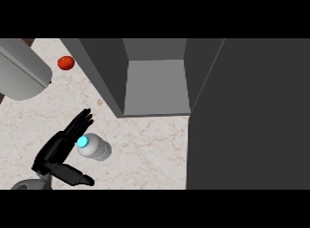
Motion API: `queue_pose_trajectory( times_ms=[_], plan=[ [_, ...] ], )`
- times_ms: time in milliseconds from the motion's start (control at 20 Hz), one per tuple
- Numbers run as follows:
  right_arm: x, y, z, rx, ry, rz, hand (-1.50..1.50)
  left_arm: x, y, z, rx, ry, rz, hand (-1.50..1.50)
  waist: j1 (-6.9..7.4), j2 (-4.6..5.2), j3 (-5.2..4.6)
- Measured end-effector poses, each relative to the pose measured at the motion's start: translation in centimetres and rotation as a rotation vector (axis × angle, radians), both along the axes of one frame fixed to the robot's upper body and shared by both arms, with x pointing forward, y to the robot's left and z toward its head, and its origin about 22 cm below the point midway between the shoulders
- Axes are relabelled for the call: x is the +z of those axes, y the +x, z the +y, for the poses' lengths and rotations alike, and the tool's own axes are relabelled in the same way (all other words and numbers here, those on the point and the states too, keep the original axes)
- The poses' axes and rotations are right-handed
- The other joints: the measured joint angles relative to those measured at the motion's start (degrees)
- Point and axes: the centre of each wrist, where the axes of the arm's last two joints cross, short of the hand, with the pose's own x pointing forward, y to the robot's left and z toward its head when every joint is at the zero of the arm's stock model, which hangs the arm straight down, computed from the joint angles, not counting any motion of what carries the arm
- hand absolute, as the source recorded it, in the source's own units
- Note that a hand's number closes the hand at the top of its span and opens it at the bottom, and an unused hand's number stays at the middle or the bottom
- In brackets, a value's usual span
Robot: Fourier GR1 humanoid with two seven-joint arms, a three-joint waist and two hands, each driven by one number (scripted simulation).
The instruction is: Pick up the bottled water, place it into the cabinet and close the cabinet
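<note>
Bottled water [93, 147] stands upright on the pale marbled bench [144, 147], seen from straight above, so its glowing blue cap and rounded white shoulders are what show. It sits in the lower left part of the view, in front of the cabinet and a little to its left.

One black hand [60, 149] comes up from the lower edge on the left side of the view, which makes it the left hand. Its fingers [79, 122] are straight and close together, pointing up and to the right, lying along the left side of the bottle. The thumb [73, 173] juts out below the bottle. The fingers are beside the bottle and not curled around it; whether they touch it cannot be told.

Above and to the right stands a dark grey cabinet [154, 84] with its inside open to view, showing a lighter grey floor. Its door [256, 116] fills the right side of the view as a large dark panel.

A small red tomato [66, 63] lies on the bench at upper left, near a big grey rounded object [16, 69] at the corner.
</note>
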Motion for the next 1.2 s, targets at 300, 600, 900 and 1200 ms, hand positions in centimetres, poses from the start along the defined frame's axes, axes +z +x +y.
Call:
queue_pose_trajectory(
  times_ms=[300, 600, 900, 1200],
  plan=[
    [-0.4, -0.9, -0.1, 0.02, 0.027, 0.004, -1.5, -3.2, 0.0, 0.0, 0.028, 0.01, 0.011, -1.5, -0.02, 0.06, -0.03],
    [-0.6, -1.2, -0.2, 0.023, 0.043, -0.001, -1.5, -5.8, 0.4, -0.1, 0.035, -0.073, 0.039, -1.5, 0.02, 0.2, -0.07],
    [-0.5, -1.6, -0.8, 0.021, 0.037, 0.002, -1.5, -7.4, 0.6, -0.3, -0.023, -0.15, 0.058, -1.5, 0.08, 0.21, -0.07],
    [-0.6, -2.2, -1.1, 0.012, 0.043, 0.002, -1.5, -8.5, 0.7, -1.1, -0.019, -0.22, 0.088, 1.5, 0.22, 0.15, -0.06]
  ],
)
